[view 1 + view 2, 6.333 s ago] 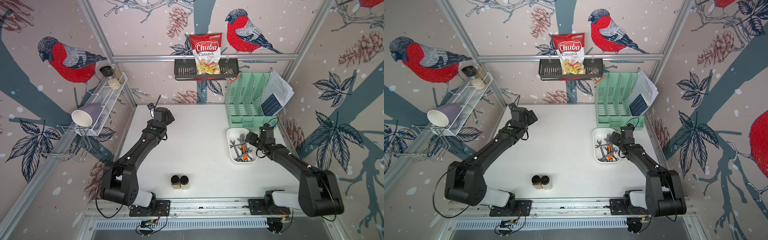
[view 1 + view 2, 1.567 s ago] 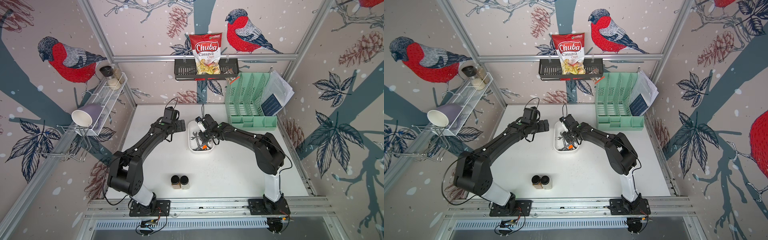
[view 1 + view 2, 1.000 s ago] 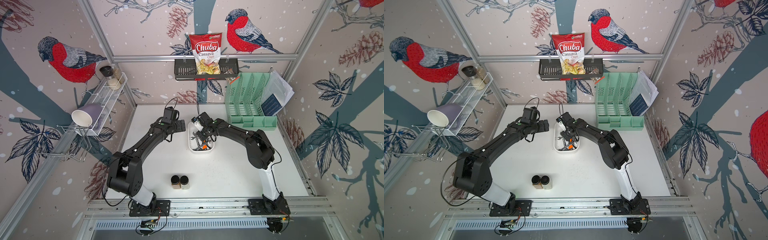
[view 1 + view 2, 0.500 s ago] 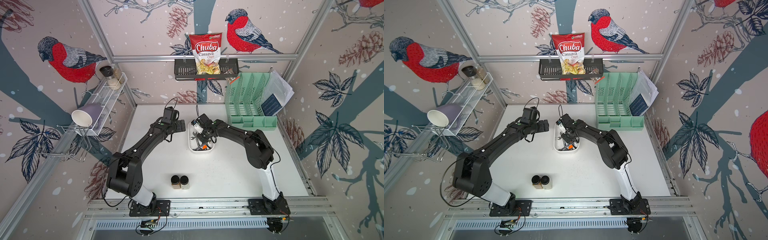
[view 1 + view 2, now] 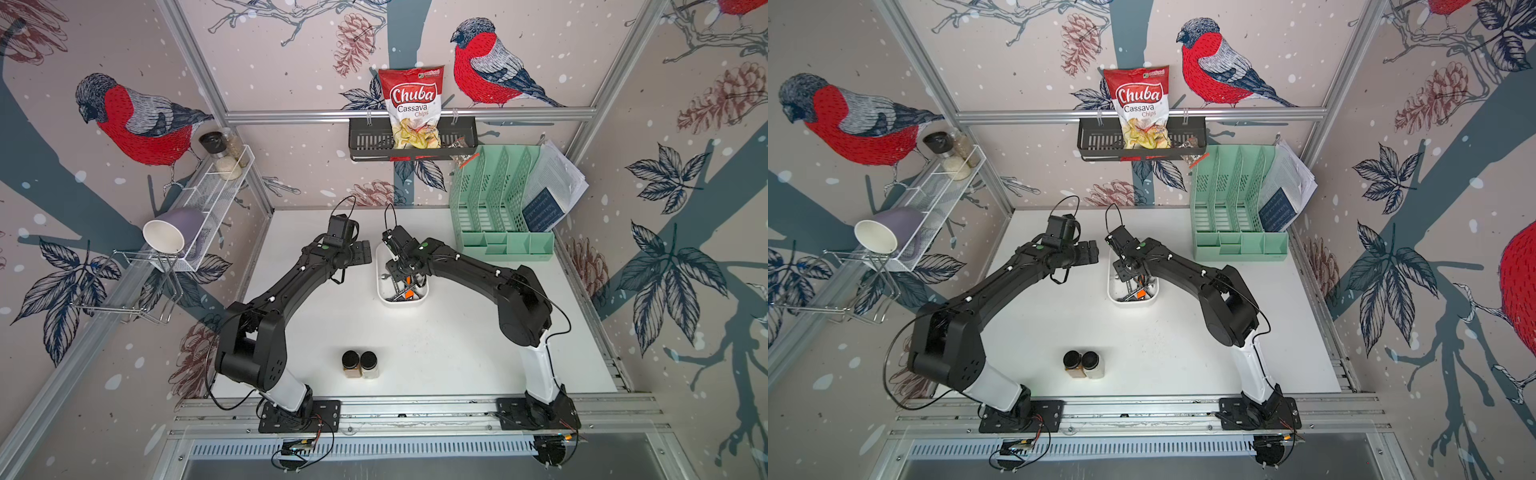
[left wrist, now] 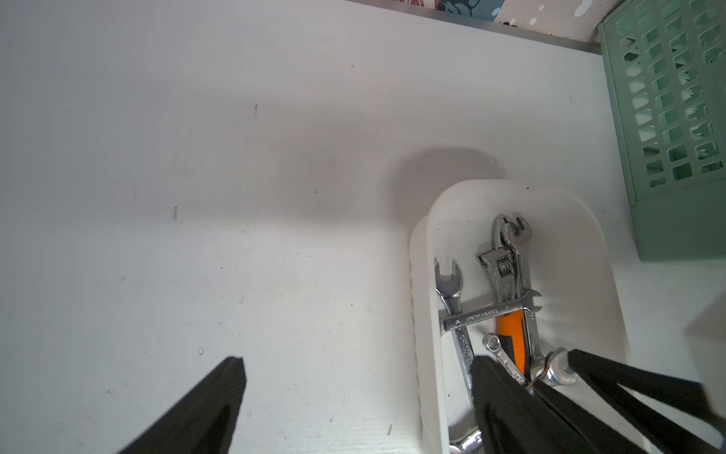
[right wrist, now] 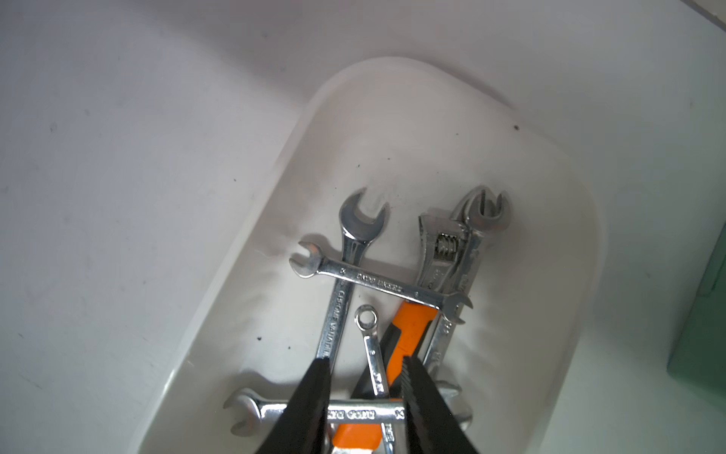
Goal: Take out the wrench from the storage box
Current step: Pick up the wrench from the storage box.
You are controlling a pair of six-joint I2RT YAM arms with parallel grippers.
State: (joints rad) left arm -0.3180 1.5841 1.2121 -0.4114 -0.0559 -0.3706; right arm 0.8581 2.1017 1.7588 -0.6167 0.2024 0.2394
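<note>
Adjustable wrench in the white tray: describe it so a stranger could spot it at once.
On the white table, look near the mint-green file organiser for the shallow white storage box. Of the silver wrenches piled inside, the adjustable wrench alone has a worm screw in its head and an orange handle.

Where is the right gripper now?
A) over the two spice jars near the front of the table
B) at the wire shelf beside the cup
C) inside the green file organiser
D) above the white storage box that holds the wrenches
D: the right gripper hangs over the storage box, and its wrist view shows the wrenches lying below its parted fingertips.
</note>
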